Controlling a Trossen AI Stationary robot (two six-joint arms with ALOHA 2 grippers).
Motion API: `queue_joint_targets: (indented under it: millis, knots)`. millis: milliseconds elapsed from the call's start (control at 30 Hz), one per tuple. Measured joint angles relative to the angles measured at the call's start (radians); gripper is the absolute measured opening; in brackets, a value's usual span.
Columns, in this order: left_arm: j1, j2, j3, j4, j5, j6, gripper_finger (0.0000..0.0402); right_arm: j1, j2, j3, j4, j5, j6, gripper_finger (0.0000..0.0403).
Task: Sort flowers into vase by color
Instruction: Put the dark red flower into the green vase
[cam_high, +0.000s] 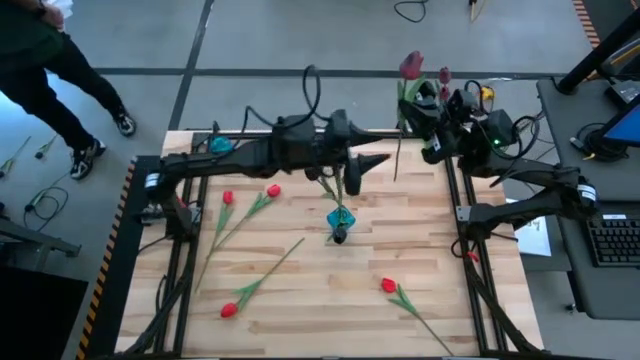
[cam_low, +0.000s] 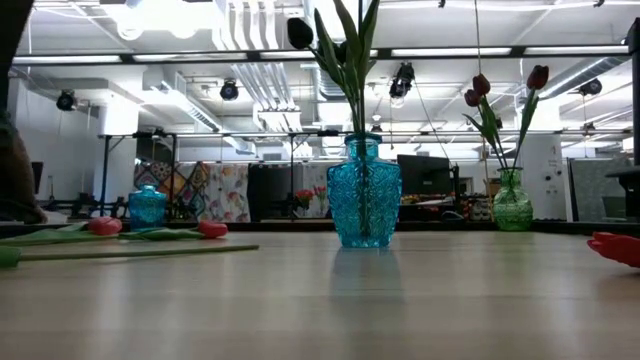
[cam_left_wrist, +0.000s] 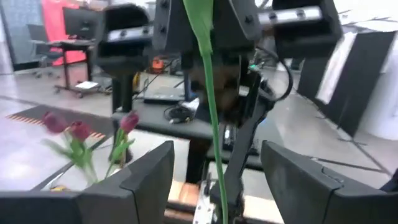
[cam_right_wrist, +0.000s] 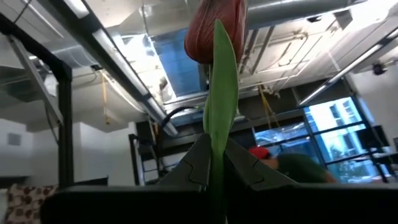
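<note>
High view: both arms reach over the wooden worktop (cam_high: 330, 300); the blue vase (cam_high: 339, 219) stands mid-worktop, its flowers partly covered by the left arm.
Hidden: the head of the flower in the blue vase is hard to make out from above; in the low view a dark head (cam_low: 299, 33) shows at the top edge, and the leaves are cut off there.
Cut off: in the right wrist view the stem runs out of sight below the fingers.
Left tool (cam_high: 352, 180): just above and behind the blue vase, fingers spread apart; in its wrist view a green stem (cam_left_wrist: 213, 124) passes between the fingers, touching neither that I can see.
Right tool (cam_high: 409, 108): at the far right edge of the worktop, clamped on the stem of a maroon tulip (cam_high: 411, 65) held upright; the wrist view shows the leaf pinched between closed fingers, the head (cam_right_wrist: 215, 30) above.
Green vase (cam_low: 512, 202): far right, holding dark maroon tulips.
Loose flowers: four red tulips lie on the worktop, heads at (cam_high: 228, 198), (cam_high: 274, 190), (cam_high: 229, 310) and (cam_high: 388, 286).
Small blue jar (cam_low: 147, 206): far left.
Person (cam_high: 55, 60): on the floor beyond the worktop, mostly out of frame.
</note>
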Motion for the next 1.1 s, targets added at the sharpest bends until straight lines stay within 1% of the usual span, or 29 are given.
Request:
queue_joint_targets:
  millis: [133, 200, 267, 333, 467, 633, 767, 800, 867, 967, 1067, 1100]
  knots:
    - [0.017, 0.079, 0.128, -0.032, 0.116, 0.004, 0.0224, 0.024, 0.043, 0.039, 0.000, -0.001, -0.013, 0.0012]
    - [0.014, 0.109, 0.187, -0.060, 0.113, 0.023, 0.0220, 0.025, 0.057, 0.047, -0.011, 0.000, -0.024, 0.0012]
    - [0.011, 0.133, 0.245, -0.098, 0.069, 0.033, 0.0212, 0.025, 0.062, 0.046, -0.015, 0.000, -0.027, 0.0012]
    - [0.012, 0.151, 0.298, -0.152, 0.057, 0.048, 0.0200, 0.025, 0.064, 0.039, -0.012, 0.000, -0.027, 0.0012]
    - [0.014, 0.176, 0.350, -0.211, 0.053, 0.061, 0.0154, 0.025, 0.054, 0.023, -0.014, 0.000, -0.037, 0.0012]
    - [0.017, 0.177, 0.385, -0.230, 0.056, 0.037, 0.0079, 0.025, 0.041, 0.007, -0.005, 0.000, -0.053, 0.0012]
    - [0.021, 0.179, 0.411, -0.318, 0.057, 0.068, 0.0015, 0.025, 0.036, -0.005, -0.039, 0.006, -0.052, 0.0013]
    - [0.021, 0.179, 0.419, -0.344, 0.057, 0.072, 0.0008, 0.025, 0.033, -0.005, -0.062, 0.008, -0.052, 0.0013]
    - [0.020, 0.179, 0.431, -0.391, 0.055, 0.074, 0.0008, 0.025, 0.022, -0.003, -0.129, 0.007, -0.053, 0.0014]
    - [0.019, 0.179, 0.455, -0.492, 0.027, 0.081, 0.0002, 0.025, 0.012, 0.006, -0.226, 0.008, -0.053, 0.0032]
    - [0.020, 0.178, 0.497, -0.606, 0.004, 0.107, 0.0001, 0.025, -0.007, 0.020, -0.309, 0.003, -0.044, 0.0074]
    - [0.020, 0.173, 0.495, -0.620, 0.002, 0.115, 0.0001, 0.025, -0.014, 0.029, -0.342, 0.000, -0.035, 0.0092]
